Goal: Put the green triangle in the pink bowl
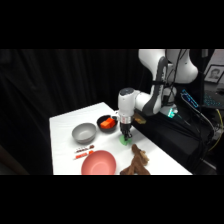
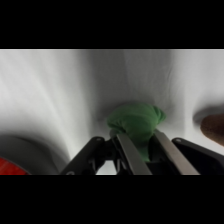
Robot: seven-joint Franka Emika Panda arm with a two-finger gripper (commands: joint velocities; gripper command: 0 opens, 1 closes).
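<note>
The white arm reached over the white table [image 1: 65, 125] from the upper right, and its gripper [image 1: 125, 138] pointed straight down, low over the table top. Right under it lay the green triangle [image 1: 123, 142], flat on the table, just past the small black bowl [image 1: 106, 124]. In the wrist view the green triangle [image 2: 135, 121] sat between the two fingers [image 2: 131, 152], which stood a little apart, one on each side of it. I could not tell if the fingers were pressing on the block or only standing beside it. The block looked down on the table, not lifted. The pink bowl [image 1: 98, 163] sat near the front edge of the table, well apart from the green block, and nothing showed inside it. A grey bowl [image 1: 83, 133] stood beside the black bowl, and the black bowl had something orange [image 1: 106, 122] in it. A brown lumpy figure [image 1: 137, 161] lay near the pink bowl, on the side closer to the gripper. Some small dark and red bits [image 1: 83, 151] lay between the grey bowl and the pink bowl.
</note>
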